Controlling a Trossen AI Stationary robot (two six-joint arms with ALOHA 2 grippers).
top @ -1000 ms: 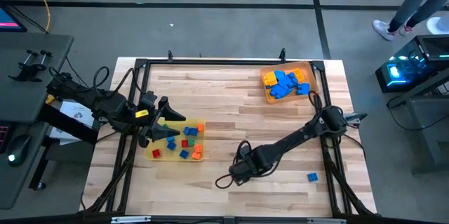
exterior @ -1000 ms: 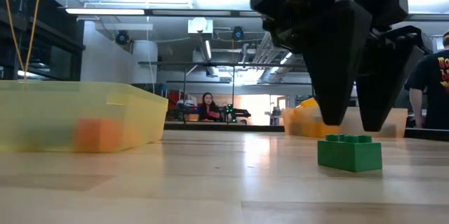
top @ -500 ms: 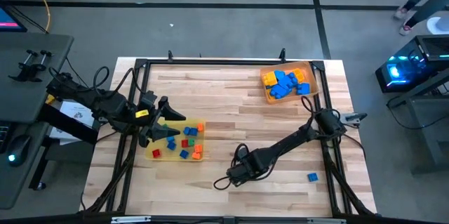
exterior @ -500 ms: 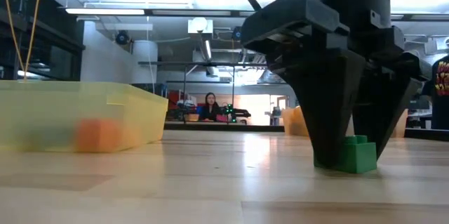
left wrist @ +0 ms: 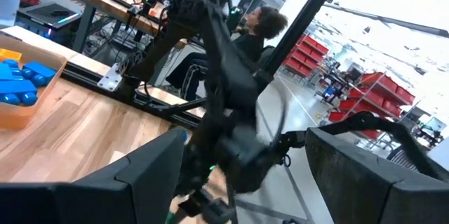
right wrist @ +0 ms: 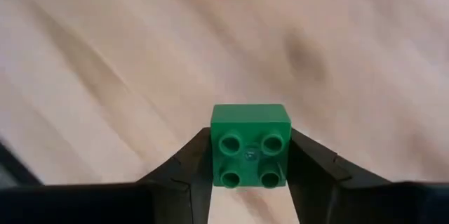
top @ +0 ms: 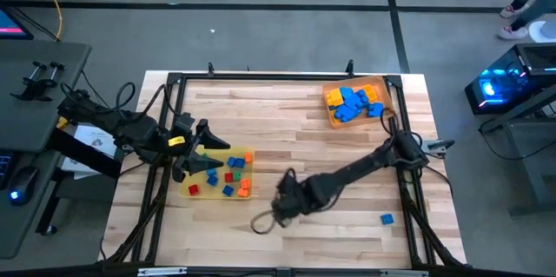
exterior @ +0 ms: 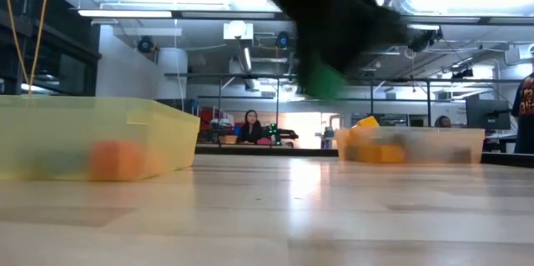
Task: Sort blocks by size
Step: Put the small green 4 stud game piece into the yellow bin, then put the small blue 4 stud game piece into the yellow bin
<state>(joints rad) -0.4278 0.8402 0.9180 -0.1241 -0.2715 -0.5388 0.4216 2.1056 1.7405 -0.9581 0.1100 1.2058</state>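
Observation:
A green block with four studs sits between the fingers of my right gripper, which is shut on it above the table's near middle. In the low view the green block hangs blurred, well above the wood. A yellow tray holds several small red, blue and green blocks. An orange tray at the far right holds larger blue and orange blocks. One small blue block lies on the table at the near right. My left gripper hovers open over the yellow tray's left part. My right gripper pinches the green block by two opposite side walls, one finger on each. The fingers come from above, pointing steeply down. The block's studded top faces the wrist. It is lifted clear of the table.
A black frame runs round the wooden table. A loose cable loop hangs by the right gripper. Bare wood lies between the two trays. In the low view the yellow tray stands left and the orange tray stands far right.
My right gripper came down over the green block on the table, shut on it, then rose and went toward the table's left edge, turning a little. The block is lifted clear of the wood.

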